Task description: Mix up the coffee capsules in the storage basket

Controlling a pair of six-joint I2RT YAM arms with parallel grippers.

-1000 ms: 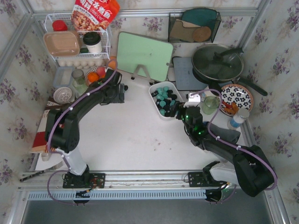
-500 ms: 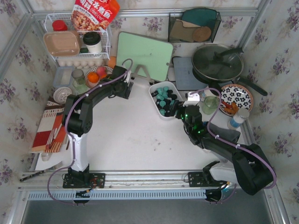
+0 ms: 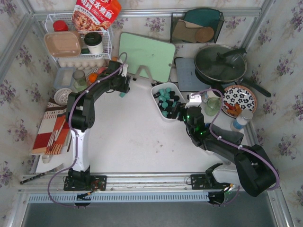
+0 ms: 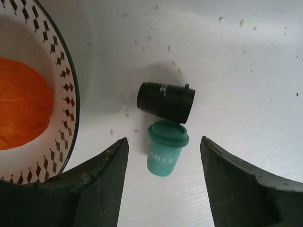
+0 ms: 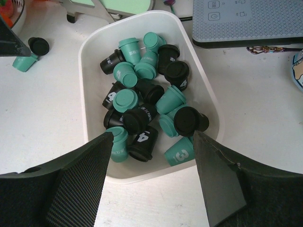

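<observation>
The left end effector hangs low over the tabletop with its two fingers apart and gripping nothing, one in the lower left and one in the lower right of its wrist view. Between them lies a stray teal capsule on its side. A black capsule, also on its side, lies just above it in the frame, its rim touching the teal one's lid. A patterned plate holding an orange fills the left edge. The basket sits at the centre of the right wrist view, heaped with teal and black capsules. The right end effector hovers at its lower rim, fingers spread and empty. In the top view the two strays lie well apart from the basket, to its upper left. The likely trouble is the contact between the two strays. A squeeze on the teal one could nudge the black one and send it rolling toward the plate or further out of reach. The teal pod is tapered and smooth, so fingers closing off-centre may squirt it out rather than clamp it. Carrying it across also risks meeting the right arm, which is parked over the basket.
</observation>
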